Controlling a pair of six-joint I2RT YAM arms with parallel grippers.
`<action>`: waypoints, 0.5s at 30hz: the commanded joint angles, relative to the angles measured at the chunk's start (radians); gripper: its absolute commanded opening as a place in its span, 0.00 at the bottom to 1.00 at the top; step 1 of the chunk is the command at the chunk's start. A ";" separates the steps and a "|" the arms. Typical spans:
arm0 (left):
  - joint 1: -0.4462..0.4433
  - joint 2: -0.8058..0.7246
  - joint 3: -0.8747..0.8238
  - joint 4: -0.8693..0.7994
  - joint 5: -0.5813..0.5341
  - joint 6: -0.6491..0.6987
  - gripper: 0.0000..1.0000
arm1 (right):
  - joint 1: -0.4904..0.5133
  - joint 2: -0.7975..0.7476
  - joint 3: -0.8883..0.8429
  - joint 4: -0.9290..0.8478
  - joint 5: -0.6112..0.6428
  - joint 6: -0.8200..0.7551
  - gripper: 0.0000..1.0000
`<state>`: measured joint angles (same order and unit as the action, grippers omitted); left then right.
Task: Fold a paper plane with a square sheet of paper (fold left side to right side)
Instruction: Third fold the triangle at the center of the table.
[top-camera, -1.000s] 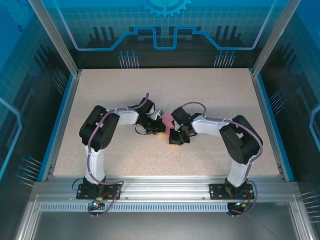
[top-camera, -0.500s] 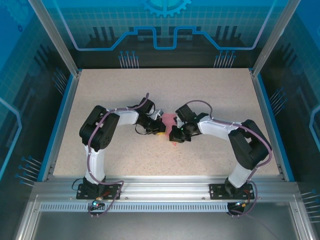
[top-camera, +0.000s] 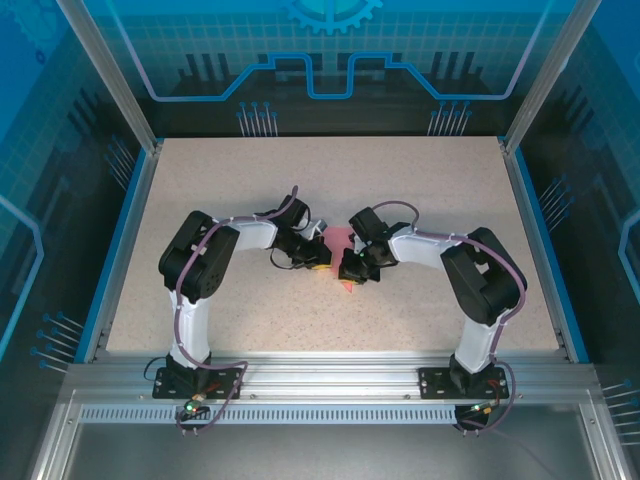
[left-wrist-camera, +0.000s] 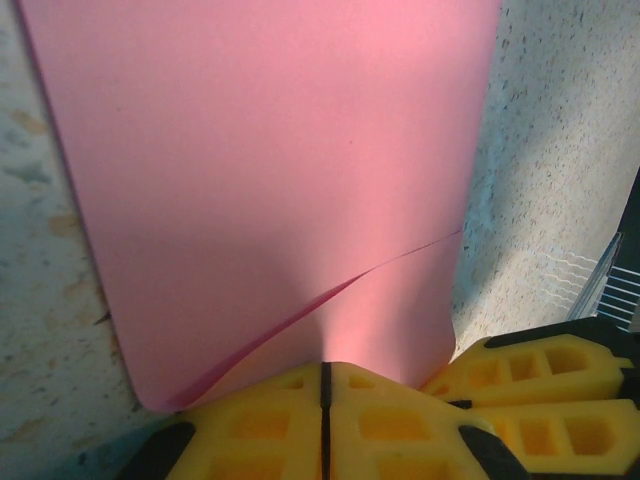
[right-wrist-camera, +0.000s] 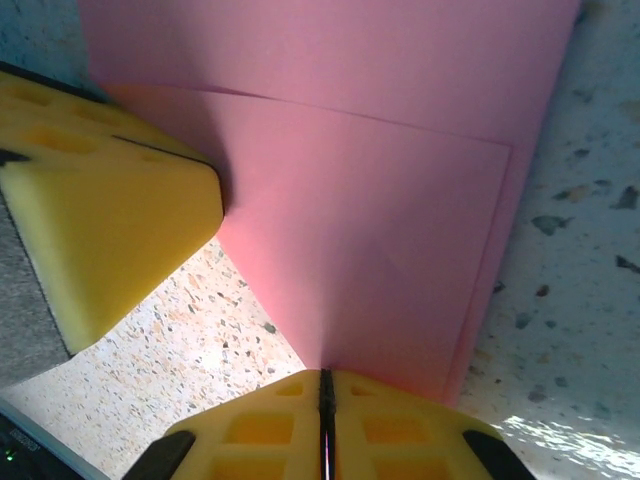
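The pink-red square sheet of paper (top-camera: 341, 241) lies folded in overlapping layers at the table's middle, between both grippers. In the left wrist view the paper (left-wrist-camera: 270, 170) shows a slanted flap edge, and my left gripper (left-wrist-camera: 323, 372) is shut on its near edge. My left gripper (top-camera: 318, 256) comes in from the left. My right gripper (top-camera: 352, 267) comes in from the right. In the right wrist view my right gripper (right-wrist-camera: 322, 378) is slightly open at a folded corner of the paper (right-wrist-camera: 380, 220), next to the left gripper's yellow fingers (right-wrist-camera: 110, 225). The paper plane is still unfinished.
The speckled table (top-camera: 420, 180) has blue raised borders left (top-camera: 122, 240) and right (top-camera: 537, 240). Both arm elbows bulge outward over the table. The right gripper's yellow fingers (left-wrist-camera: 545, 385) sit close beside my left one.
The right gripper shifted slightly back with the paper, uncovering more pink between the grippers; its elbow swung outward and returned. The left arm stayed still.
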<state>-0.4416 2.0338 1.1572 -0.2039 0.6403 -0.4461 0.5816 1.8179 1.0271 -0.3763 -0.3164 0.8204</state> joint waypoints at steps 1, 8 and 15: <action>-0.002 0.054 -0.004 -0.080 -0.079 -0.005 0.09 | -0.007 0.012 -0.003 -0.038 -0.036 0.015 0.10; -0.001 0.058 -0.002 -0.082 -0.080 -0.006 0.09 | -0.003 0.009 -0.022 -0.075 -0.023 -0.001 0.10; -0.001 0.060 0.001 -0.085 -0.083 -0.006 0.09 | 0.003 0.025 -0.013 -0.113 0.012 -0.021 0.10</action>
<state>-0.4416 2.0380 1.1660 -0.2165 0.6407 -0.4465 0.5816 1.8194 1.0264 -0.4183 -0.3214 0.8169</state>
